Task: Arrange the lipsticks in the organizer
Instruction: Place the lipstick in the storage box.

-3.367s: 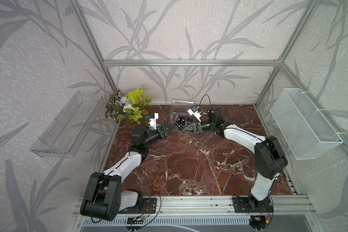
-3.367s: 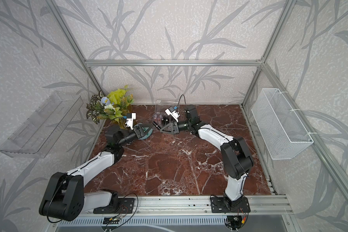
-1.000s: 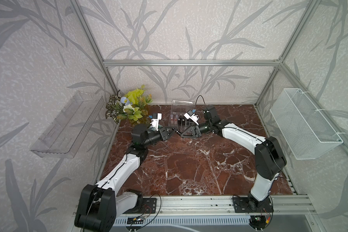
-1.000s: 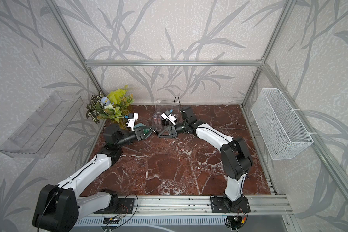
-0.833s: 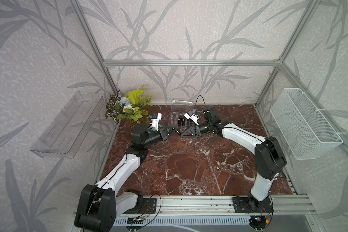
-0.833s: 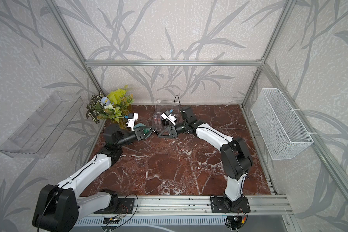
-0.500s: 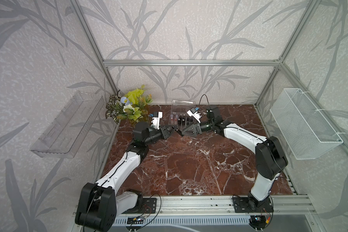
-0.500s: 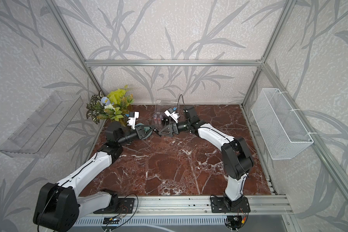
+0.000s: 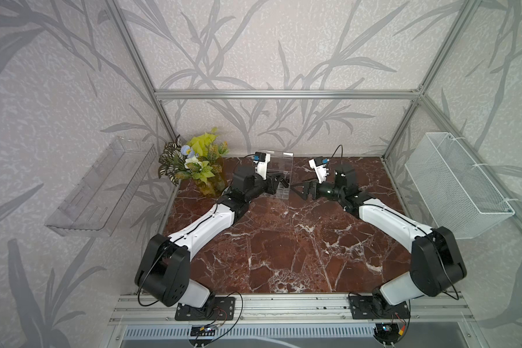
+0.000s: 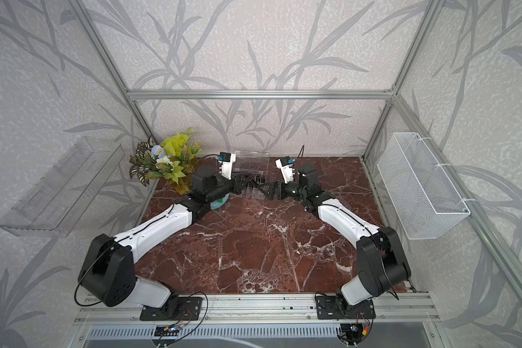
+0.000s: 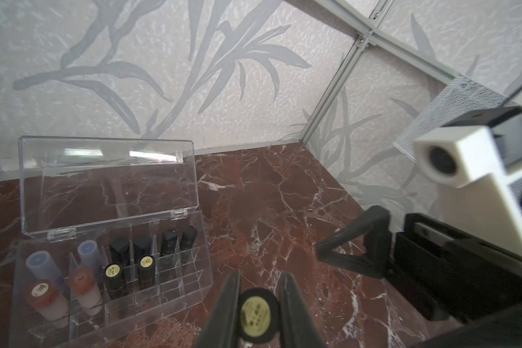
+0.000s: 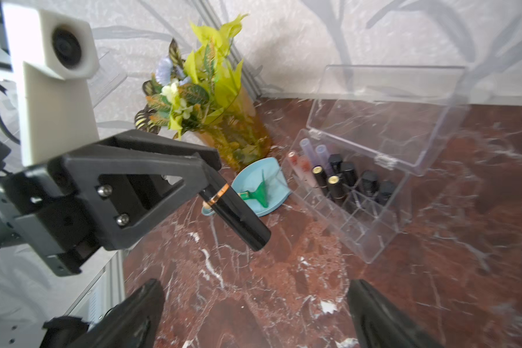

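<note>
Change: the right fingers have spread and released the black lipstick; the left arm has carried it closer to the organizer.
Left fingers: pinching the black lipstick by 1 end, above the tabletop.
Right fingers: spread wide, empty, facing the left ones.
Organizer: lid open, at the back of the tabletop, near the plant.
Inside: 10 lipsticks stand upright in its compartments.

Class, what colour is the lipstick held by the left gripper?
Glossy black lipstick with a copper band; clearest in right wrist view.
</note>
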You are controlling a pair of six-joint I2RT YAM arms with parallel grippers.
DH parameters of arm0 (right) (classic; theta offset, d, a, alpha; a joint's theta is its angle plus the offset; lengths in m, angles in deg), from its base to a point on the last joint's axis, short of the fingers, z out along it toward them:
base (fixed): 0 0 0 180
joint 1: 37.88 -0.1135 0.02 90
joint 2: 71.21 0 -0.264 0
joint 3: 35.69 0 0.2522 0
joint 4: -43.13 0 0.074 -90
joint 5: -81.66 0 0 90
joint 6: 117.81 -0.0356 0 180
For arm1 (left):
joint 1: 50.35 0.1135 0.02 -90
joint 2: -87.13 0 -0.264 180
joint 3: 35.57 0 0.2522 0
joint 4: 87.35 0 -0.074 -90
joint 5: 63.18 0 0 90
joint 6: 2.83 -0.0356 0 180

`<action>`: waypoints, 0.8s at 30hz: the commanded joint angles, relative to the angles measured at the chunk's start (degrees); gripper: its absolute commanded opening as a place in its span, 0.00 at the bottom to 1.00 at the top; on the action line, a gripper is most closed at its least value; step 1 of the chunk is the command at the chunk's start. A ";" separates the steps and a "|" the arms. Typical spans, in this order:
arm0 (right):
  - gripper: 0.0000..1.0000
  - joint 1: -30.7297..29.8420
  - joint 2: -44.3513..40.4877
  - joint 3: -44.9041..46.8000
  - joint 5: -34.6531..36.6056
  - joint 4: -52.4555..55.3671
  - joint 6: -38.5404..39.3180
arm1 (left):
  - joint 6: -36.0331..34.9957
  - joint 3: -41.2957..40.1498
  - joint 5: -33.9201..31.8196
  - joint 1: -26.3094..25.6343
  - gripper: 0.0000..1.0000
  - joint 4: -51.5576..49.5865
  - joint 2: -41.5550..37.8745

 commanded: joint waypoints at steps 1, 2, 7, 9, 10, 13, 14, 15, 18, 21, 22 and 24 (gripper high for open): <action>0.99 1.14 -2.12 2.50 8.50 -4.02 0.15 | -7.95 4.59 -9.06 -2.02 0.11 3.68 5.48; 0.99 1.57 -2.65 3.35 9.43 -4.90 -0.37 | -9.26 5.85 -10.63 -2.63 0.11 4.34 7.54; 0.99 2.52 -5.12 6.13 13.28 -6.67 -0.72 | -14.46 12.97 -17.91 -4.65 0.10 3.72 16.12; 0.99 2.86 -5.48 6.53 13.51 -6.94 -0.90 | -16.16 15.06 -20.54 -5.17 0.09 3.29 18.26; 0.99 3.00 -5.37 6.62 13.51 -6.98 -1.02 | -16.65 15.64 -21.69 -5.27 0.09 3.21 18.95; 0.99 3.10 -4.71 6.45 13.25 -7.04 -1.14 | -17.00 15.76 -24.07 -5.52 0.08 3.36 19.60; 0.99 3.18 -4.42 6.45 13.09 -7.12 -1.23 | -17.02 15.46 -24.74 -5.53 0.09 3.55 19.66; 0.99 3.22 -4.23 6.28 12.83 -7.12 -1.37 | -17.05 15.09 -25.30 -5.59 0.08 3.67 19.73; 0.99 3.19 -3.86 6.01 12.41 -7.04 -1.54 | -17.55 14.10 -27.22 -5.70 0.08 3.85 19.66; 0.99 3.19 -3.85 5.92 12.37 -6.77 -1.53 | -18.07 12.87 -28.60 -5.78 0.08 5.82 19.90; 0.99 3.20 -3.86 5.92 12.37 -6.74 -1.49 | -18.16 12.78 -28.68 -5.71 0.08 5.99 20.08; 0.99 3.19 -3.77 5.75 12.37 -6.62 -1.41 | -18.10 13.10 -28.77 -5.70 0.08 6.21 20.88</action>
